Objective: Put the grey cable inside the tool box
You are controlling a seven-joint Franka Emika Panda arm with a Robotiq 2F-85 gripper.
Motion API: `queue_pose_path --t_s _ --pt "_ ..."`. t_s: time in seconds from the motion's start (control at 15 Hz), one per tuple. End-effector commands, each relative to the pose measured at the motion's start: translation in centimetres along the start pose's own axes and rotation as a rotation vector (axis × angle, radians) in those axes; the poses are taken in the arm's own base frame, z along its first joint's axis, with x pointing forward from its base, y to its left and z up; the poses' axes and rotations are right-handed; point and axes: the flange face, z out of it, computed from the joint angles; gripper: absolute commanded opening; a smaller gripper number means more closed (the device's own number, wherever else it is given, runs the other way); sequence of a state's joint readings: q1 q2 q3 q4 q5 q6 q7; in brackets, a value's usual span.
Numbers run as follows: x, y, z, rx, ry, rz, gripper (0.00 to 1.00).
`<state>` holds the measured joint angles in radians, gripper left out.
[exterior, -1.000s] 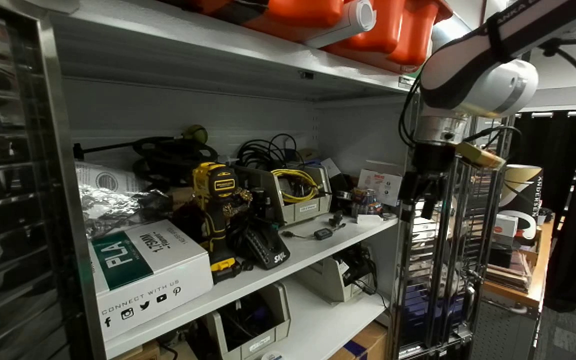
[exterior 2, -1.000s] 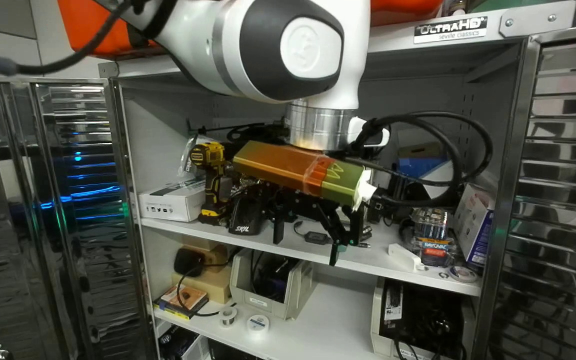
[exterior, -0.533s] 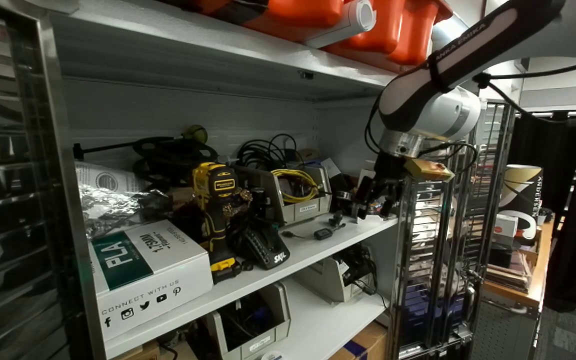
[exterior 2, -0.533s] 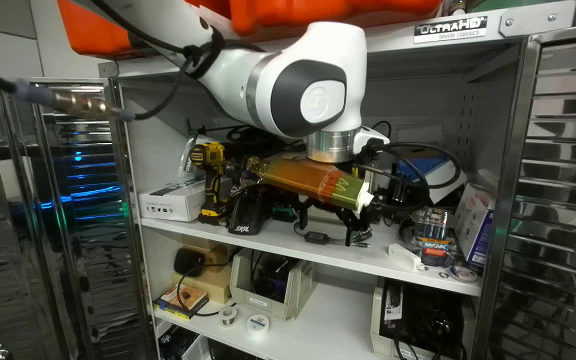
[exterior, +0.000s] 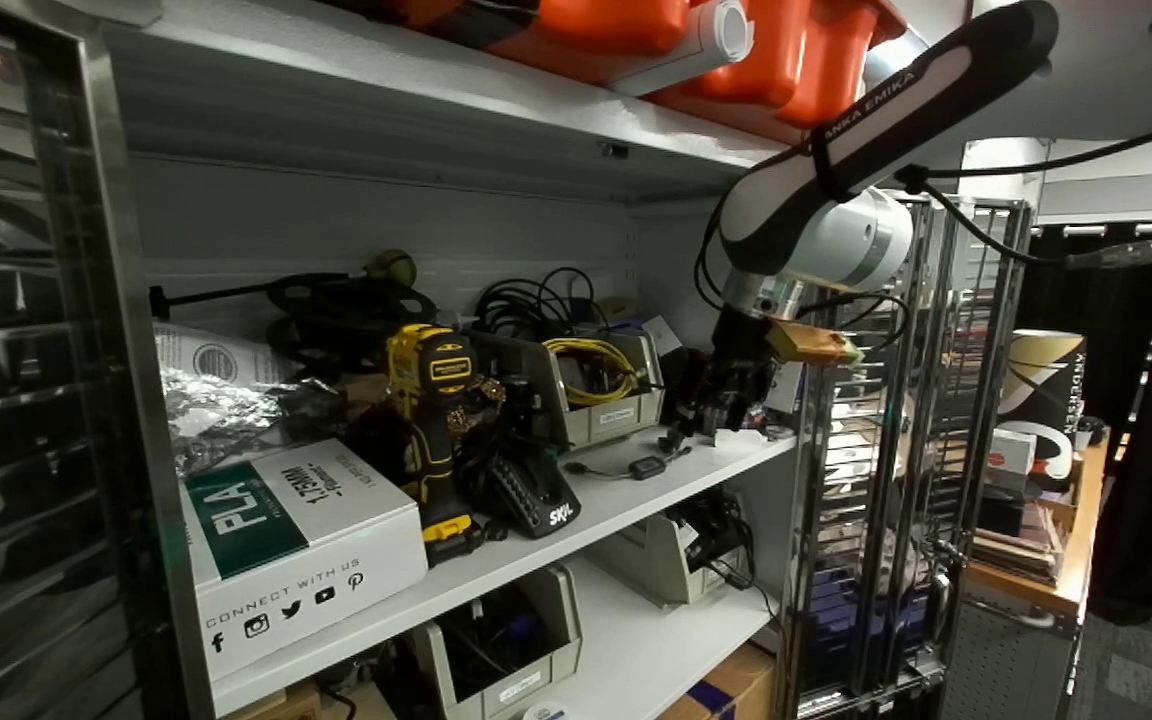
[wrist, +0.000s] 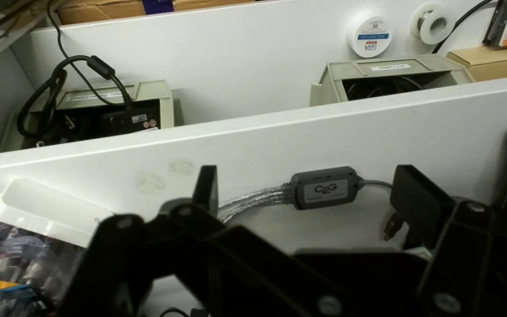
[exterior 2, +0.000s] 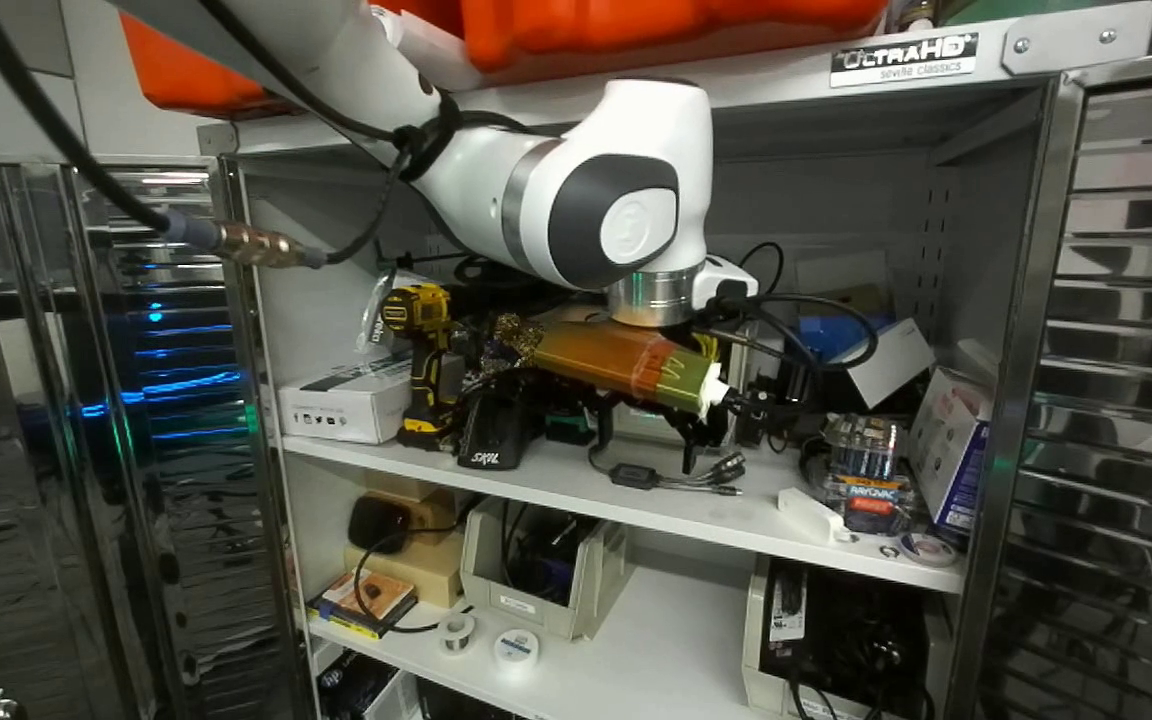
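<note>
Plainly spread: gripper point(wrist: 311, 193) near cable point(wrist: 321, 189)

Its fingers point(wrist: 420, 198) stand wide apart. The grey cable lies near the front edge of the shelf point(wrist: 244, 154), well apart from both corners; whether they touch it is hard to judge here.

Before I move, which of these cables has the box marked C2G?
The grey cable, loose on the shelf: its box, framed by the open jaws in the wrist view, alone shows that mark. The yellow cable is coiled in a bin.
</note>
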<state>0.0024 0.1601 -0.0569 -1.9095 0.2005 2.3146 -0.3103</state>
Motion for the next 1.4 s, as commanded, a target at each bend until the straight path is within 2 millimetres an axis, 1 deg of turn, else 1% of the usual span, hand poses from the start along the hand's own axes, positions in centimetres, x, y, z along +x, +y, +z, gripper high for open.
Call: queue_pose_path --t_s 0.0,0.2,0.33,0.47,0.6,1.0,1.13,1.33 --pt "0.0 0.0 -0.1 0.0 -0.003 0.001 1.0" --pt "0.0 0.2 -0.2 0.001 -0.005 0.004 1.0" --pt "0.8 0.7 1.0 0.014 0.003 0.037 1.0" --pt "1.9 0.4 2.1 -0.014 0.0 0.089 1.0" --pt "3.3 -0.7 3.1 -0.042 0.002 0.122 1.0" --pt "8.0 -5.6 5.5 -0.111 0.021 0.181 1.0" --pt "9.0 -6.8 6.4 -0.122 0.011 0.2 1.0" --pt "9.7 -7.6 7.0 -0.162 -0.001 0.243 1.0"
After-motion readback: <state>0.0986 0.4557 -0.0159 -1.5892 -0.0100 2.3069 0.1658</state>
